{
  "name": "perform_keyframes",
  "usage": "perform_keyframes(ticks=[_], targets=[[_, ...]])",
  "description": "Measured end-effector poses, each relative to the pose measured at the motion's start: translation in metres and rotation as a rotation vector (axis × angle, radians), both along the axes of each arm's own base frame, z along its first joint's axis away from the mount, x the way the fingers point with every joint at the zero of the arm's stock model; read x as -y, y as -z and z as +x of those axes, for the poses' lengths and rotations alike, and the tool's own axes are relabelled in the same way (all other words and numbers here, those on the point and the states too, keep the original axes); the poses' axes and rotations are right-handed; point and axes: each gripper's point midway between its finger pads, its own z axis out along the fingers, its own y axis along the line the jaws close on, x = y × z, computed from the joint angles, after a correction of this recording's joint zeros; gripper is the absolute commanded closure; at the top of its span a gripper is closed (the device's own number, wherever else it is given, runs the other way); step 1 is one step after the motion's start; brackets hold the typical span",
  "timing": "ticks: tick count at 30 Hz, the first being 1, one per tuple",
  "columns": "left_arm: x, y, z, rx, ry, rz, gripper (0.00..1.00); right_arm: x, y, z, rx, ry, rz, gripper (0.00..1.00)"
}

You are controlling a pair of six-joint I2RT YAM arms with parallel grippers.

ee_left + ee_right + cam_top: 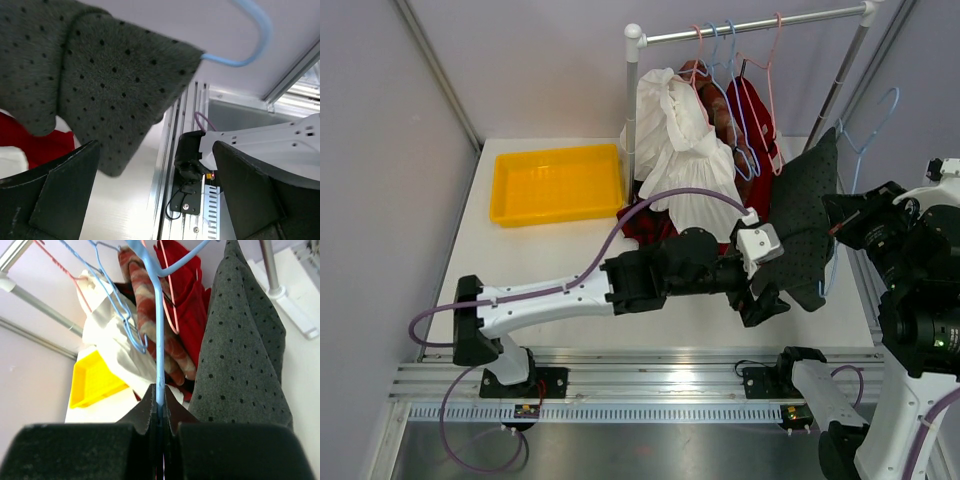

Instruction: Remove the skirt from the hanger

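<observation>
Right claw (pixel 159 407) clamps hanger (pixel 160 340); skirt (pixel 240 355) draped.

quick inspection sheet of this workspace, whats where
surface: white table, no marks seen
job's things: grey dotted skirt on blue hanger, hook free of the rack
clutter: yellow tray, looks empty; white garment, red garment and spare hangers on the rack
grippers: left gripper open at the skirt's lower edge, no grip; right gripper shut on the hanger wire
cables: purple cable loops along the left arm
surroundings: grey walls, metal rail at the near edge
</observation>
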Motion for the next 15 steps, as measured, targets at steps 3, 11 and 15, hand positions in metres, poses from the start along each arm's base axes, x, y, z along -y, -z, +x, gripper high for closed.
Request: perform_keyframes(ticks=[3, 11, 15], targets=[[0.015, 0.025, 0.001, -0.009, 0.007, 0.045, 0.01, -0.005, 0.003, -0.008, -0.021, -0.015, 0.023, 1.0], [0.029, 0.046, 0.008, 0.013, -0.039, 0.077, 0.01, -0.019, -0.014, -0.029, 0.001, -0.074, 0.071, 1.0], [0.029, 0.04, 0.019, 0.033, -0.091, 0.059, 0.26, -0.022, -0.018, -0.032, 0.011, -0.091, 0.076, 1.0]])
